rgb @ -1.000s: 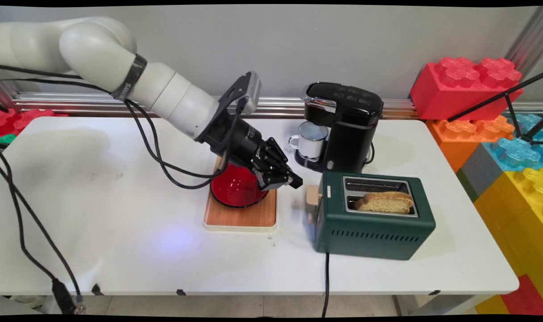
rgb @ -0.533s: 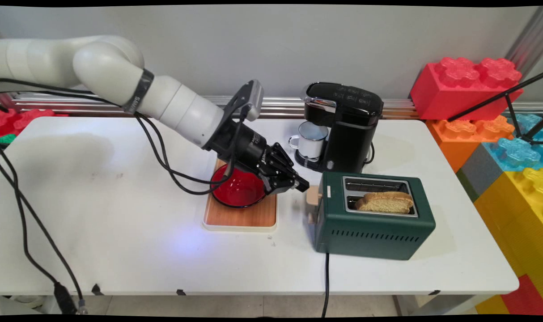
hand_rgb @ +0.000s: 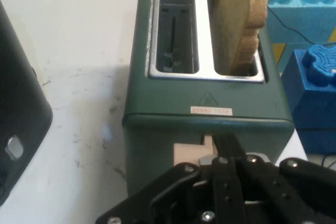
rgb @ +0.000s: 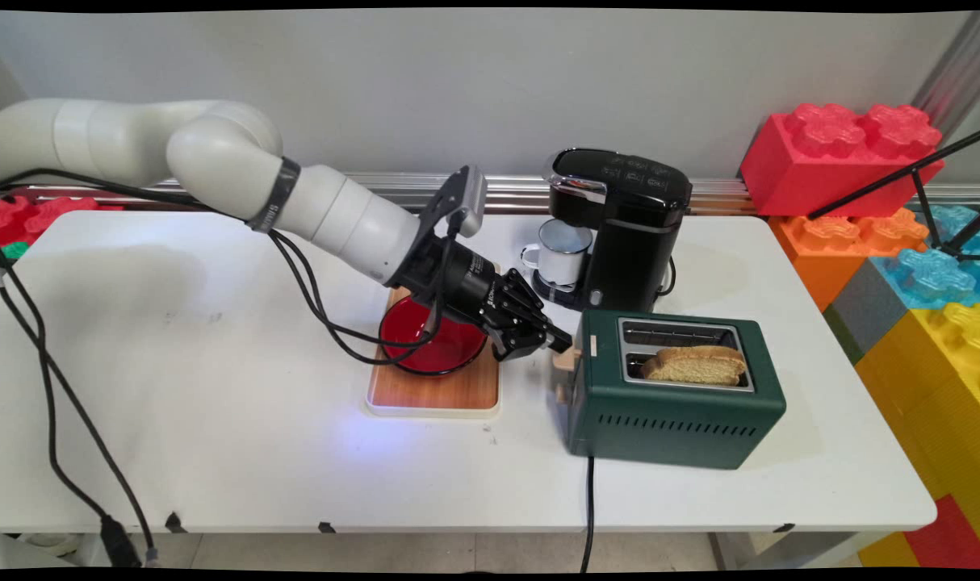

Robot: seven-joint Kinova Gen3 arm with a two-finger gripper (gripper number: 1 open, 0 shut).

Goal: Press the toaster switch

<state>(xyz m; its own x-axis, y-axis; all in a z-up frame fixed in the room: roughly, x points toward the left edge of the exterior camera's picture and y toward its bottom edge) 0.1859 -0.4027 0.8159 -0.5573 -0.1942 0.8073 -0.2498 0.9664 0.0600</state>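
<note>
The gripper [rgb: 556, 342], fingers pressed together and holding nothing, has its tip at the beige lever [rgb: 567, 357] on the end of the green toaster [rgb: 676, 403]. Beyond it a bread slice [hand_rgb: 239, 22] stands in one slot. Behind the gripper a red bowl [rgb: 432, 345] sits on a wooden tray [rgb: 433, 391] on the bench [rgb: 215, 452]

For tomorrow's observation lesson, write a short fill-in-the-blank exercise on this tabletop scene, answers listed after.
1. The slice of bread stands in the green ____.
2. The red bowl sits on a wooden ____.
3. The white mug stands under the black ____ machine.
4. The tool is at the toaster's beige ____.

Answers: toaster; tray; coffee; lever
</note>
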